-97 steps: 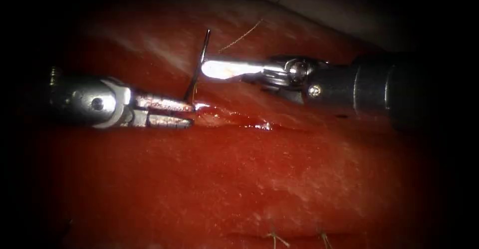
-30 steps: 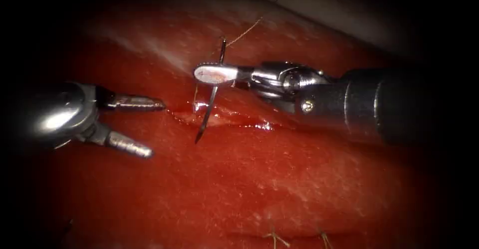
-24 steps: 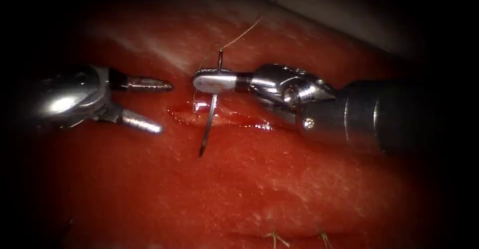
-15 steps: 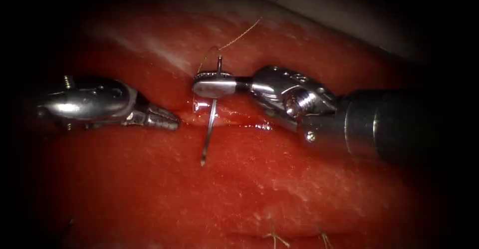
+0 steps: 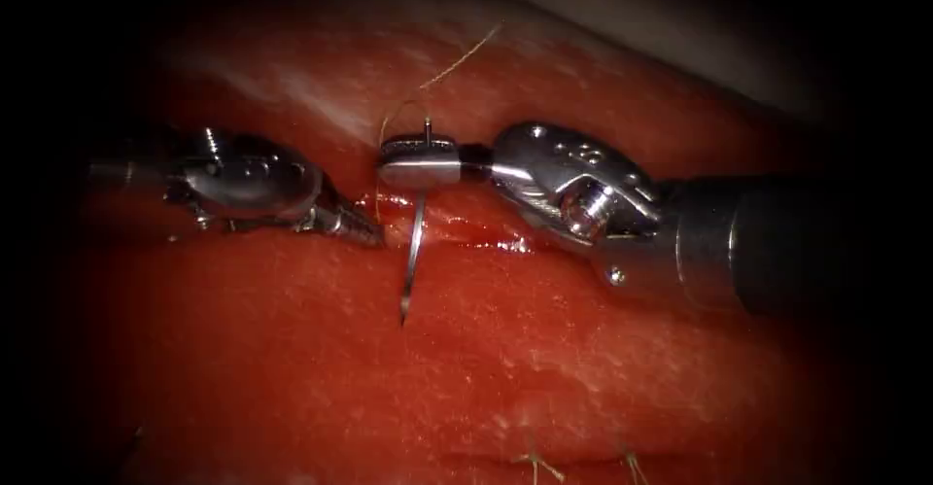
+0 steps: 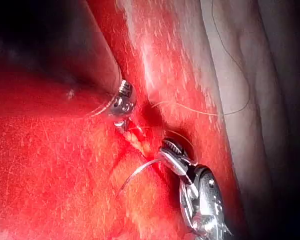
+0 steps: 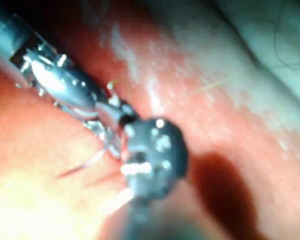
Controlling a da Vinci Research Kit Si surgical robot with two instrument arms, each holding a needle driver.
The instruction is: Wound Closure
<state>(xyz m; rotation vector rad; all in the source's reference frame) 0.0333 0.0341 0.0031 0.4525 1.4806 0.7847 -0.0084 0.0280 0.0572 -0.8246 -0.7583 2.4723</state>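
Thin curved needle (image 5: pixel 412 261) is being clamped near its thread end by right tool (image 5: pixel 418 162), point hanging free below; left tool (image 5: pixel 364 229) closed, empty.

R tool (image 5: pixel 418 159) fingers clamped; L tool (image 5: pixel 362 230) fingers closed.

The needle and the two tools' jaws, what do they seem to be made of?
The needle, held near its thread end by the right tool, looks like thin polished steel: it glints along its curve, its point free above the tissue. The left tool, at the cut's left end, looks like bright metal with ridged jaws. The thread looks like a fine pale fibre, perhaps synthetic.
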